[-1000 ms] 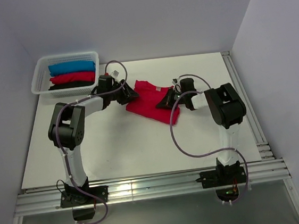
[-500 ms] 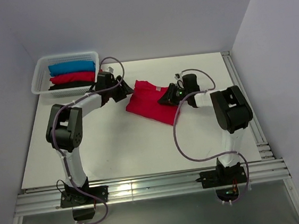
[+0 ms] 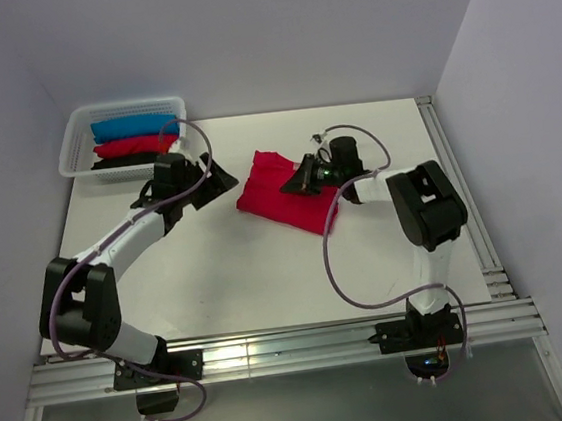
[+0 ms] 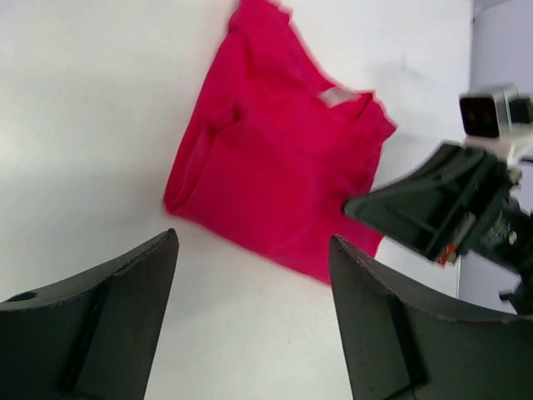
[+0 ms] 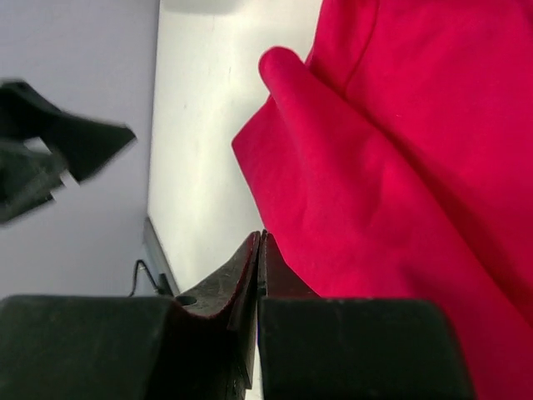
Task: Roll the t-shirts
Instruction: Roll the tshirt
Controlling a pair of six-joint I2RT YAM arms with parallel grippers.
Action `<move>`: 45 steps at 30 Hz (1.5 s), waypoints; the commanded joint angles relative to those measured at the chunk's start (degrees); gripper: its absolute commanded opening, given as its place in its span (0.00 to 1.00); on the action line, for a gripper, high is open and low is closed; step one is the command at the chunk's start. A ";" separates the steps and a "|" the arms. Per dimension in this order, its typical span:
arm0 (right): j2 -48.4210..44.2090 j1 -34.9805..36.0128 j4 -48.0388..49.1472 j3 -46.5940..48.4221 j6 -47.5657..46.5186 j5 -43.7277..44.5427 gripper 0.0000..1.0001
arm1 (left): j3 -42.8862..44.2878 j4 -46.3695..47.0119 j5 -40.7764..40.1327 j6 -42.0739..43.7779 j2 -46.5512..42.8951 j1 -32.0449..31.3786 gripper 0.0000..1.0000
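A crimson-red t-shirt [image 3: 279, 196] lies folded into a rough rectangle in the middle of the table. In the left wrist view the shirt [image 4: 275, 175] shows its pale neck label [image 4: 337, 96]. My left gripper [image 3: 220, 182] is open and empty, just left of the shirt and apart from it; the left wrist view [image 4: 251, 237] shows bare table between its fingers. My right gripper [image 3: 290, 183] is shut and sits over the shirt's middle. In the right wrist view [image 5: 261, 235] its tips lie at the edge of a raised fold [image 5: 333, 167], with no cloth visible between them.
A white lattice basket [image 3: 71, 142] stands at the back left, holding a blue [image 3: 134, 126], a red [image 3: 136, 145] and a black [image 3: 130, 160] rolled shirt. Metal rails [image 3: 454, 182] run along the table's right edge. Grey walls close in at the back and sides.
My left arm has drawn back to the left, away from the shirt's left edge, with its jaws open. My right gripper has shifted left over the shirt's middle.
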 commanded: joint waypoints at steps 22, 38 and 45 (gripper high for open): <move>27.03 6.82 17.88 18.97 22.57 5.48 0.00 | -18.53 -1.76 -3.45 -0.02 -23.19 2.68 0.83; 2.19 5.95 6.99 9.69 7.91 1.44 0.18 | -22.75 5.01 0.68 -1.51 -21.34 2.51 0.84; -6.80 0.77 13.92 -7.11 9.31 -0.75 0.03 | -22.57 7.47 1.56 -1.69 -19.50 1.36 0.83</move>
